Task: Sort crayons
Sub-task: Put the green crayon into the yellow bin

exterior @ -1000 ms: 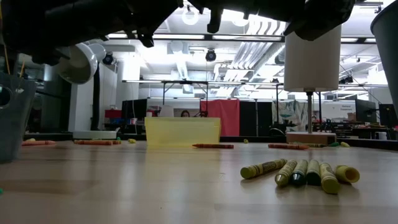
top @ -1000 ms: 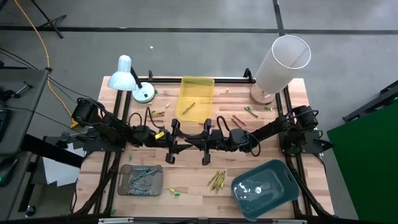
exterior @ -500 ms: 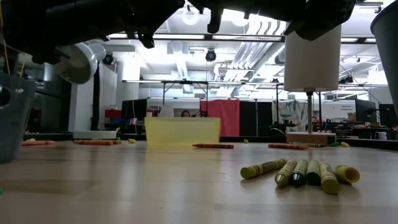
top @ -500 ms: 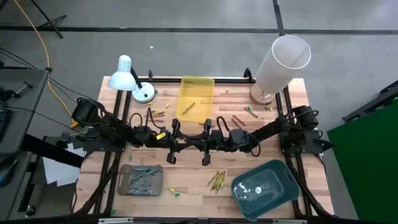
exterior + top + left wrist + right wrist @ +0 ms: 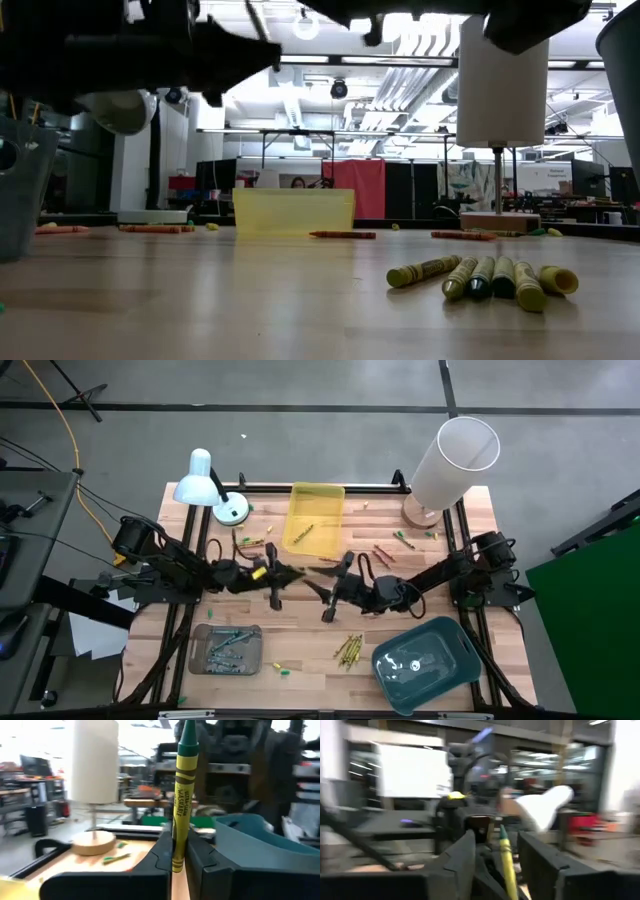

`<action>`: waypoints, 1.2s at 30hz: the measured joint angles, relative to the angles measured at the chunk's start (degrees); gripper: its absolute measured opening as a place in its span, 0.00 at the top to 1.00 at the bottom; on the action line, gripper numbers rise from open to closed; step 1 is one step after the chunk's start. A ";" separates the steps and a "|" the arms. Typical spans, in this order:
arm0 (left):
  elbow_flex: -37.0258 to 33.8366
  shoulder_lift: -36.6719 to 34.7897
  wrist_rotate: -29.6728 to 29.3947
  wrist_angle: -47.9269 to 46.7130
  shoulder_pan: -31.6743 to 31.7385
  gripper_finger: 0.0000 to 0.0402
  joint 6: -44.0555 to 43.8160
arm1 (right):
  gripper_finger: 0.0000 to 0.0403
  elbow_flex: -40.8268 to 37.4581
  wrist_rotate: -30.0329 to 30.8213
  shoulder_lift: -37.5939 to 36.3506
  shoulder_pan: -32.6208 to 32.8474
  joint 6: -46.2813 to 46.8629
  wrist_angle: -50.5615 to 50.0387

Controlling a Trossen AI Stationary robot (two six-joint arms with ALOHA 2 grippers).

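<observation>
Sorting's maybe halfway imo: some crayons sit in the yellow tray [image 5: 312, 520] and grey tray [image 5: 227, 650], but a bunch [image 5: 349, 649] lies loose by the teal tray [image 5: 428, 663] w/ strays near the lamp [image 5: 205, 486] and tube [image 5: 452, 458]. Left gripper [image 5: 178, 857] is pinching a crayon [image 5: 183, 795], a thin waxy stick w/ paper wrap and green tip, upright mid-table above the wood. Right gripper [image 5: 495, 852] has its fingers spread, holding nothing.
</observation>
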 joint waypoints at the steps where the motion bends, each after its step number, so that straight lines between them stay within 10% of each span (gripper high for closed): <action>1: -1.09 -0.77 -0.18 -0.10 0.94 0.99 -0.67 | 0.61 -0.24 3.17 -0.59 0.75 -2.16 -0.06; 11: -2.86 -4.23 1.60 -15.69 11.35 1.00 -16.03 | 0.51 -1.39 21.37 -6.20 5.57 -8.93 -4.37; 22: 34.28 -0.10 5.68 -85.20 29.07 1.00 -12.81 | 0.51 -1.39 26.90 -7.88 5.96 -14.63 -6.11; 36: 57.05 18.22 20.61 -114.63 40.19 1.00 -22.84 | 0.51 -1.39 28.39 -8.13 5.51 -13.26 -6.73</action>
